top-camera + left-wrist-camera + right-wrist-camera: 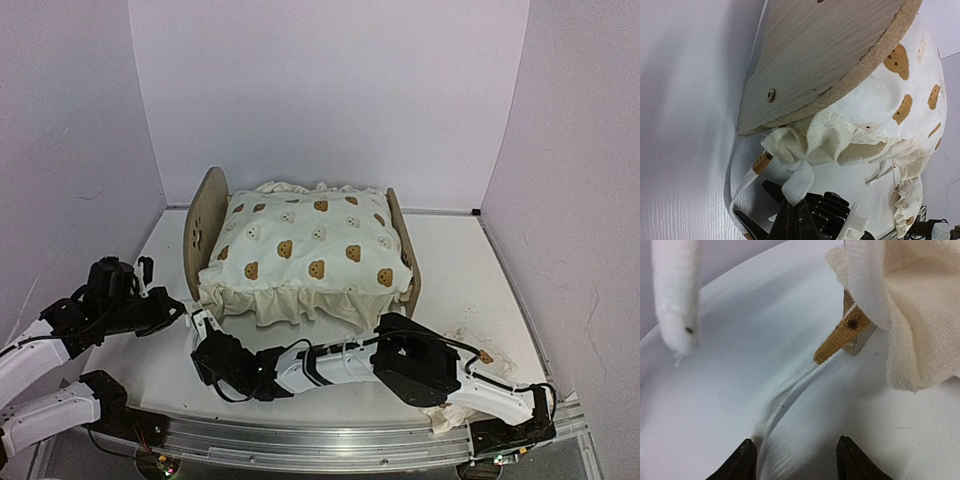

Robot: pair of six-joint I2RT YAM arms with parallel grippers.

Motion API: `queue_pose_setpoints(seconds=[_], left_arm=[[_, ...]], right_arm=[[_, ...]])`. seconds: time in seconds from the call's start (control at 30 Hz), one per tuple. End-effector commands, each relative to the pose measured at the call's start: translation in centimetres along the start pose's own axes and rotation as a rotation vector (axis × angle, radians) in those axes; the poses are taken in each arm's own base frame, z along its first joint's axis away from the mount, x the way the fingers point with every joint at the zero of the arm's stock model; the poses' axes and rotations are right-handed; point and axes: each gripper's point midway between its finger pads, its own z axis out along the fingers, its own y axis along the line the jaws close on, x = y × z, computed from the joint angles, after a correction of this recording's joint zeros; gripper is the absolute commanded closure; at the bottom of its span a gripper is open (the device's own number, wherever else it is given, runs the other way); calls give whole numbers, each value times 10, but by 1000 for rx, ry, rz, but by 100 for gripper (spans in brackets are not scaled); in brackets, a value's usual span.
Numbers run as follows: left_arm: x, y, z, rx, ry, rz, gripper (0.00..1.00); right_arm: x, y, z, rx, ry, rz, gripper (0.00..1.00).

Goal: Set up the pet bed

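Right wrist view showed the right claw (pixel 796 441) half open, holding nothing; left claw (pixel 180 308) shut. The bed (pixel 405 255) seemed light and stiff; its headboard (pixel 830 55) offered hold.

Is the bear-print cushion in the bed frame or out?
In: top view shows the bear-print cushion lying between the pet bed's headboard and footboard, ruffle hanging over the near side.

White links (pixel 330 368), black joints (pixel 410 370) — black fingers (pixel 852 462)

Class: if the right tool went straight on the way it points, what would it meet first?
Probably the thin white strap lying on the table just ahead of the right tool; beyond it, its tan end beside the cream ruffle. Depth is unclear.
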Motion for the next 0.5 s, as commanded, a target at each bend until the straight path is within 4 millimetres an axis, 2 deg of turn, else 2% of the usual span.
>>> queue_pose_setpoints(seconds=[0.0, 0.13, 0.23, 0.37, 0.47], left_arm=[[-23, -20, -13, 49, -69, -13, 100], [-23, -20, -14, 50, -71, -13, 100], [-23, -21, -15, 56, -71, -16, 100], [-23, -21, -16, 59, -76, -19, 100], [-24, -22, -17, 66, -77, -20, 100]], right_arm=[[-2, -18, 4, 7, 53, 54, 42], [-31, -12, -2, -86, -23, 174, 41], [-42, -9, -7, -139, -79, 233, 37], [-38, 3, 5, -209, -93, 263, 37], [-26, 3, 20, -188, -76, 276, 37]])
